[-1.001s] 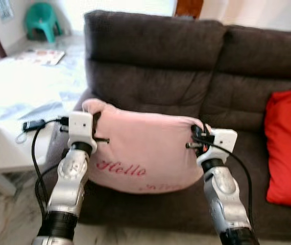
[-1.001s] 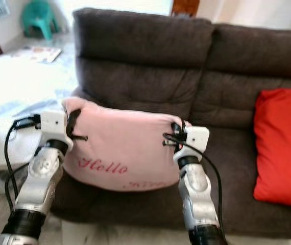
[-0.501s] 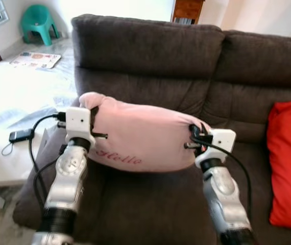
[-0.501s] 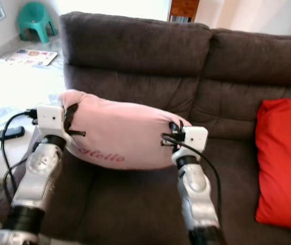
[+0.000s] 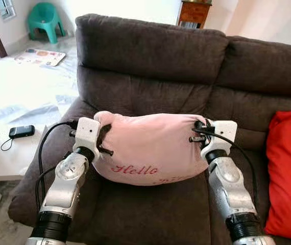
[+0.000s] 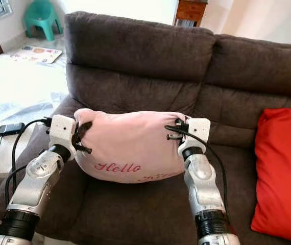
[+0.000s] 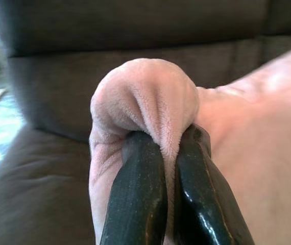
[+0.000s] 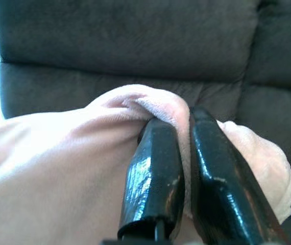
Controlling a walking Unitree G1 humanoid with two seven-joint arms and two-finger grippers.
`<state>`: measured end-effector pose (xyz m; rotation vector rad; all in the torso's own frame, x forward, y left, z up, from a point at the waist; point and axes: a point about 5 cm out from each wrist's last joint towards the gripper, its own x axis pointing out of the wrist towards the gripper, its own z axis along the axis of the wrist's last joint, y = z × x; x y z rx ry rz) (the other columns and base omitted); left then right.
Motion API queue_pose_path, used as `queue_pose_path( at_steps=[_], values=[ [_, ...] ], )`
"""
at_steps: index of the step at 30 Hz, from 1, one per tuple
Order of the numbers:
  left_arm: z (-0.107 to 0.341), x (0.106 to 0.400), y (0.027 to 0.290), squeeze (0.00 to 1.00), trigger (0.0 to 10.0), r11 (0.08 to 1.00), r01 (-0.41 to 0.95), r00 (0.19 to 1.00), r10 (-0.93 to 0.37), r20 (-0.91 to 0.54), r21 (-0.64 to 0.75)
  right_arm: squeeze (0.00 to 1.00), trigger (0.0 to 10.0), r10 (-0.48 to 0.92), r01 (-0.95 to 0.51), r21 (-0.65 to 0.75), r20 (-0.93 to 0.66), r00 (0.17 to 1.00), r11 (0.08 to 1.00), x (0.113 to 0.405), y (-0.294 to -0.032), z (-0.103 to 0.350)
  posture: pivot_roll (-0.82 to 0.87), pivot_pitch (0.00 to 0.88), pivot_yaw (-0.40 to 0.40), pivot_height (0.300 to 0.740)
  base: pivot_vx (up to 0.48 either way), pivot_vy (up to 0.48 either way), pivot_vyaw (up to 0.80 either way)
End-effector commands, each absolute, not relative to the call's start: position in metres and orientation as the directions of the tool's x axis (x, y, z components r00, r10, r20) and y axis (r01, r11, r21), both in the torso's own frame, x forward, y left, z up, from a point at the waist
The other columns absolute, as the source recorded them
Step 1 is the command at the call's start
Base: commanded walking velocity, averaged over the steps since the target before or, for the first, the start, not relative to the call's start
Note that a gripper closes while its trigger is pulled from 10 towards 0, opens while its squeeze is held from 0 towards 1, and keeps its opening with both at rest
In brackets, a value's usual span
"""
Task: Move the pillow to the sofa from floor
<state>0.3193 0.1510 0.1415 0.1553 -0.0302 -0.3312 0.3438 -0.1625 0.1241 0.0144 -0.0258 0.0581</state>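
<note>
A pink pillow [image 5: 150,148] with red "Hello" stitching hangs between my two arms, over the left seat of the dark brown sofa [image 5: 150,56]. My left gripper [image 5: 103,137] is shut on the pillow's left corner, and the black fingers [image 7: 138,199] pinch a fold of pink fabric. At the pillow's right corner my right gripper [image 5: 200,131] is shut too, its fingers [image 8: 155,178] clamped on the plush cloth. The pillow's lower edge looks close to the seat cushion; I cannot tell whether it touches.
A red cushion [image 5: 288,168] leans on the sofa's right seat. A white low table [image 5: 13,148] with a black phone [image 5: 21,131] stands left of the sofa. A teal plastic stool [image 5: 44,18] sits far back left on the floor.
The pillow has come lower and nearer the seat cushion, still held at both corners. The camera has shifted, so the sofa sits differently in the view.
</note>
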Motion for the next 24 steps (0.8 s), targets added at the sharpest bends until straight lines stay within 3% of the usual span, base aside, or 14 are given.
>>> queue_pose_path(
  at_steps=[1,12,21,24],
  values=[
    [0.151,0.317,0.131,0.0,10.0,0.891,0.426,0.9,-0.435,0.025,0.155,0.0,10.0,0.074,-0.073,-0.017,0.083,0.994,0.997,0.36,-0.16,0.15,0.09,0.0,-0.113,0.74,0.0,0.0,0.0],
    [0.149,0.302,0.108,0.0,10.0,0.799,0.589,0.807,-0.59,-0.033,0.12,0.0,10.0,0.248,-0.244,-0.083,0.047,0.968,0.966,0.398,-0.114,0.19,0.11,0.0,-0.144,0.74,0.0,0.0,0.0],
    [0.169,0.292,0.104,0.0,10.0,0.743,0.666,0.744,-0.668,0.012,0.07,0.0,10.0,0.49,-0.488,-0.232,-0.054,0.87,0.841,0.399,-0.041,0.203,0.13,0.0,-0.161,0.74,0.0,0.0,0.0],
    [0.185,0.288,0.103,0.0,10.0,0.718,0.695,0.715,-0.696,0.06,0.042,0.0,10.0,0.579,-0.579,-0.203,-0.063,0.813,0.79,0.392,-0.009,0.209,0.13,0.0,-0.163,0.74,0.0,0.0,0.0]
  ],
)
